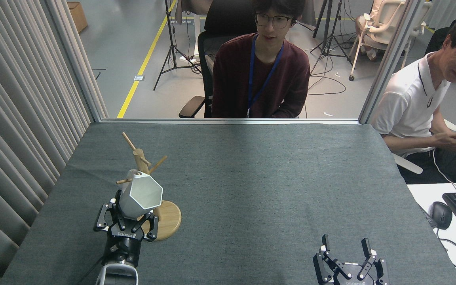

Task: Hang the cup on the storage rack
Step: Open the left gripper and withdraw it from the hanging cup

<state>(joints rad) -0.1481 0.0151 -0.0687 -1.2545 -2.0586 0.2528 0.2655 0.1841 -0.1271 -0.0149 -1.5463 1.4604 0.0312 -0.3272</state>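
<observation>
- The left claw (pixel 131 215) is clamped around the lower part of the white angular cup with faceted tapering sides and a hexagonal rim (pixel 141 194), holding it up above the bench.
- The cup is tilted, its hexagonal mouth turned toward the right edge of the bench; the small tab with a round hole (pixel 137 172) sits at the top of its rim.
- The cup stands in front of the light wooden mug tree with slanted dowel pegs on a round flat base (pixel 145 166), hiding the middle of the post. Whether the tab touches a peg cannot be told.
- The rack stands near the left edge of the grey felt-covered bench (pixel 259 178), closer to the near edge than the far one; part of its round base shows to the right of the cup.
- The right claw (pixel 346 245) is spread apart and holds nothing, low by the near edge toward the right corner, well apart from the cup and rack.
- Beyond the far edge sits a person in a dark red top (pixel 261 75); off the right edge, a person in a white shirt (pixel 414 103).
</observation>
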